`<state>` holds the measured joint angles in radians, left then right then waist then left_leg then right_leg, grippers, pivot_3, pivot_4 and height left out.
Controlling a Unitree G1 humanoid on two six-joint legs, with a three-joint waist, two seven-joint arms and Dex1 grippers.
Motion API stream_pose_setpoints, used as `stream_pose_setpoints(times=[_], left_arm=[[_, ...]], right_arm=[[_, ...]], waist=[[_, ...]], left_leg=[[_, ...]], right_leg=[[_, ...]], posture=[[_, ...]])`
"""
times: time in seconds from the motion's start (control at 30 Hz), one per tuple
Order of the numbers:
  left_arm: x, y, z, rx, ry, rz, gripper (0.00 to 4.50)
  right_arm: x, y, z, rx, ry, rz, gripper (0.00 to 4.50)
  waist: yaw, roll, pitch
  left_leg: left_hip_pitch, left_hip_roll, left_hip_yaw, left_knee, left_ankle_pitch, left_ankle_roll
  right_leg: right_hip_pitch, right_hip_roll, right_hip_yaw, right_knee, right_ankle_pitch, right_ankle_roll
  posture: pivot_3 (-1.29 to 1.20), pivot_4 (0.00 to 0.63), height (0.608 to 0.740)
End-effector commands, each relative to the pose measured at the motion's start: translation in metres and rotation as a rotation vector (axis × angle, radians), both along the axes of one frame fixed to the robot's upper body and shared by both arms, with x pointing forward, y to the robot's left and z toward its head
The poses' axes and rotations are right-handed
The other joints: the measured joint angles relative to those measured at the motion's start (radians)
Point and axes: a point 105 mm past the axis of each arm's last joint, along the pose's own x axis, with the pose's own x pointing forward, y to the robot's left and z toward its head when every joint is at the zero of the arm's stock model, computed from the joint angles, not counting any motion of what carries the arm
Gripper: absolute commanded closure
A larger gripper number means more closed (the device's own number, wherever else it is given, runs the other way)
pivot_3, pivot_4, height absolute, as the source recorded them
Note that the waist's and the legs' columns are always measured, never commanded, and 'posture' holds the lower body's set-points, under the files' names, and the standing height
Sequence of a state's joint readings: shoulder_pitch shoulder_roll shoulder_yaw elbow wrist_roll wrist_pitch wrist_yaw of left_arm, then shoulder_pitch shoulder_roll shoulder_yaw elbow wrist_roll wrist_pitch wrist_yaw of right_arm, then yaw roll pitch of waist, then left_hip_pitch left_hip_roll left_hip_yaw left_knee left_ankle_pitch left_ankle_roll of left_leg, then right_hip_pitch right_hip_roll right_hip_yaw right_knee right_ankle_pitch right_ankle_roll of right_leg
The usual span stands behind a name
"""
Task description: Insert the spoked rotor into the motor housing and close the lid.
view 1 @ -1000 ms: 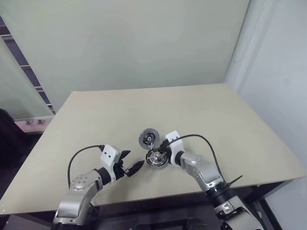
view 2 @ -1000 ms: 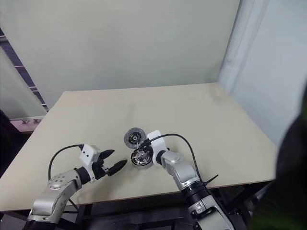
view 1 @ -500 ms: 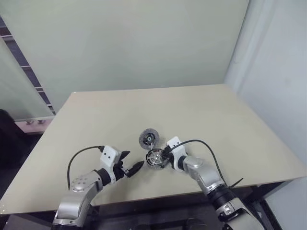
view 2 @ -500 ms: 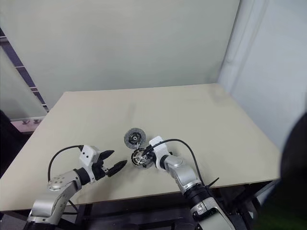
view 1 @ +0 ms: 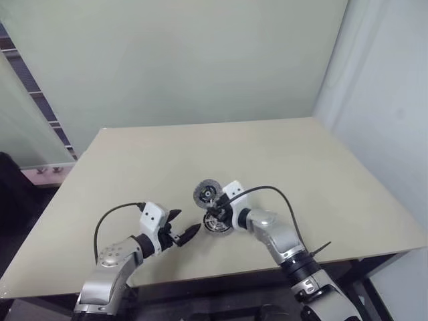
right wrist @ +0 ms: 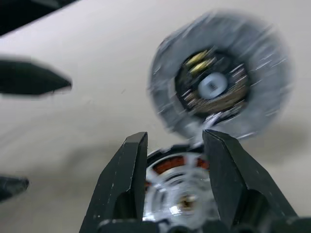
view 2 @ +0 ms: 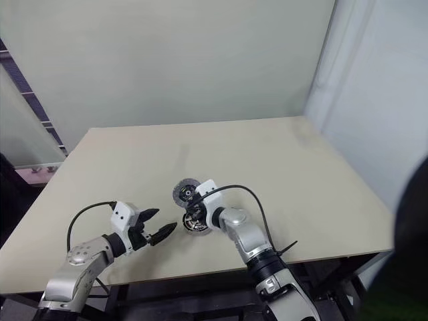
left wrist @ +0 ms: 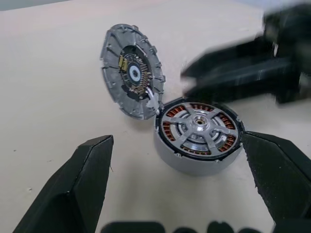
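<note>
Toward the near edge of the desk (view 1: 321, 160), about midway along it, the motor housing (left wrist: 198, 141) rests flat, with the spoked rotor (left wrist: 200, 127) seated inside its ring of copper windings. Its lid (left wrist: 131, 77) stands tilted up, hinged open at the housing's far rim, showing a dark inner face with a pale centre. Just over the housing hangs the right gripper (right wrist: 175, 160), its two black fingers (right wrist: 127, 170) parted by a narrow gap with nothing between them. Nearer the desk's left edge, the left gripper (view 1: 179, 227) points toward the housing, its fingers (left wrist: 77, 184) spread wide and empty, apart from the housing.
</note>
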<state>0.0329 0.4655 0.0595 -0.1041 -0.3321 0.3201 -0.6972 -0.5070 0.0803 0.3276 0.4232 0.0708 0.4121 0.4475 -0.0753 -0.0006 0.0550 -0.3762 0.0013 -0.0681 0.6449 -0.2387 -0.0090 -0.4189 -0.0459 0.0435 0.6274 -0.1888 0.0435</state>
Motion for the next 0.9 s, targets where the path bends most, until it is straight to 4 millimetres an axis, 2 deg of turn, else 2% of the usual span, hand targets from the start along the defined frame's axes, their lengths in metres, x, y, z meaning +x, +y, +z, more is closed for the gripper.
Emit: stream_pose_setpoints(times=[0.03,0.13,0.37,0.5,0.53,0.63,0.77,0.9], left_arm=[[0.001,0.005,0.013,0.009,-0.054,0.013,0.00],[-0.002,0.007,0.012,0.012,-0.051,0.023,0.00],[-0.005,0.008,0.011,0.010,-0.048,0.034,0.00],[-0.006,0.008,0.012,0.008,-0.050,0.037,0.00],[-0.006,0.008,0.012,0.008,-0.050,0.039,0.00],[-0.007,0.008,0.012,0.008,-0.051,0.042,0.00],[-0.007,0.009,0.012,0.008,-0.049,0.044,0.00],[-0.006,0.007,0.011,0.007,-0.045,0.040,0.00]], right_arm=[[0.008,0.003,0.015,0.022,-0.066,-0.002,3.42],[0.011,0.004,0.017,0.028,-0.085,-0.007,4.46],[0.015,0.009,0.023,0.019,-0.131,-0.003,4.49],[0.007,0.011,0.000,-0.063,-0.084,0.031,4.49],[0.003,0.009,-0.015,-0.111,-0.052,0.044,4.49],[-0.006,0.001,-0.042,-0.200,-0.002,0.064,4.49],[0.002,-0.003,-0.029,-0.154,-0.026,0.021,4.49],[0.015,-0.008,0.000,-0.087,-0.077,-0.009,4.49]], waist=[[0.000,0.000,0.000],[-0.001,0.000,0.000],[0.000,0.000,0.000],[-0.001,0.000,0.000],[-0.001,0.000,0.000],[-0.001,0.000,-0.001],[0.000,0.000,-0.003],[0.000,0.000,-0.002]], left_leg=[[0.000,0.000,0.000,0.000,0.000,0.000],[0.000,0.000,0.000,0.000,0.000,0.000],[0.001,0.000,0.000,0.000,0.000,0.000],[0.000,0.000,0.000,0.000,0.000,0.000],[0.000,0.000,0.000,0.000,0.000,0.000],[0.000,0.000,0.000,0.000,0.000,0.000],[0.005,0.000,0.000,0.000,0.000,0.000],[0.011,0.000,0.000,0.000,0.000,-0.001]], right_leg=[[0.000,0.000,0.000,0.000,0.000,0.000],[0.000,0.000,0.000,0.000,0.000,0.000],[-0.001,0.000,0.000,0.002,0.000,0.000],[-0.001,0.000,0.000,0.002,0.000,0.000],[-0.001,0.000,0.000,0.001,0.000,0.000],[-0.001,0.000,0.000,0.002,0.000,0.000],[0.003,0.000,0.000,0.002,0.000,-0.001],[0.010,0.000,0.000,-0.001,0.000,-0.001]], posture=[[0.00,0.000,0.740],[0.00,0.000,0.740],[0.00,0.000,0.740],[0.00,0.000,0.740],[0.00,0.000,0.740],[0.00,0.000,0.740],[0.00,0.000,0.740],[0.00,0.000,0.740]])
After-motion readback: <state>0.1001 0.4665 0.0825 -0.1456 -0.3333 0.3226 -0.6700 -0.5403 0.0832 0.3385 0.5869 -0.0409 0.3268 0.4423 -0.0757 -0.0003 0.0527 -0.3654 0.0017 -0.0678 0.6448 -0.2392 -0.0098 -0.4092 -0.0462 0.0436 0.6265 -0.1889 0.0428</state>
